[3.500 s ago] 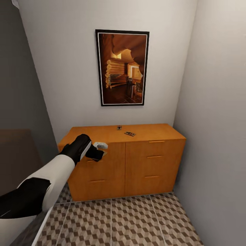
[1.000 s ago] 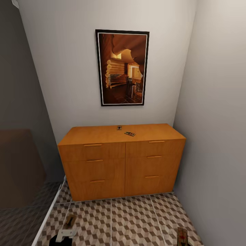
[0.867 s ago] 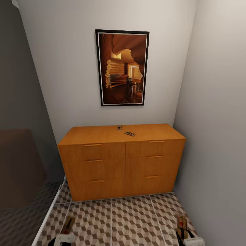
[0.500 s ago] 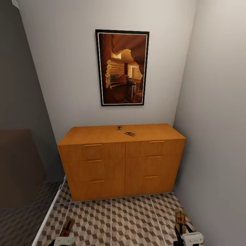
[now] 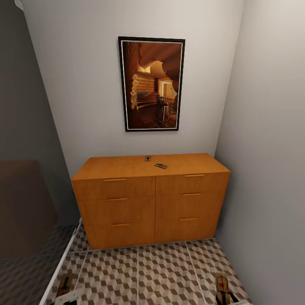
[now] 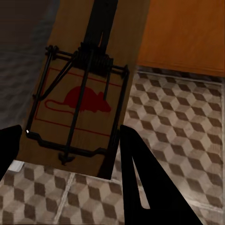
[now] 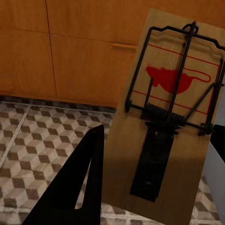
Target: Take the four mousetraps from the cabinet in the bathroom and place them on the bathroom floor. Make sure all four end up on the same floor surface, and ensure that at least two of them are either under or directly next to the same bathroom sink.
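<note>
The orange-brown cabinet (image 5: 152,203) stands against the back wall, and two mousetraps (image 5: 148,158) (image 5: 161,166) lie on its top. My left gripper (image 6: 70,133) is shut on a third mousetrap (image 6: 84,93), which sits low over the bathroom floor (image 5: 161,275) at the head view's lower left (image 5: 64,284). A fourth mousetrap (image 7: 164,122) sits in my right gripper (image 7: 159,133), which is shut on it. That mousetrap (image 5: 221,284) is at the lower right, near the side wall. The bathroom sink is out of view.
A framed picture (image 5: 151,84) hangs above the cabinet. A grey wall (image 5: 271,169) closes the right side. A dark shower area behind a white strip (image 5: 63,258) borders the tiles on the left.
Both grippers with their mousetraps have sunk toward the head view's bottom edge in the last half second. The left one has also shifted left. 3.5 s ago the left arm was up at the cabinet front.
</note>
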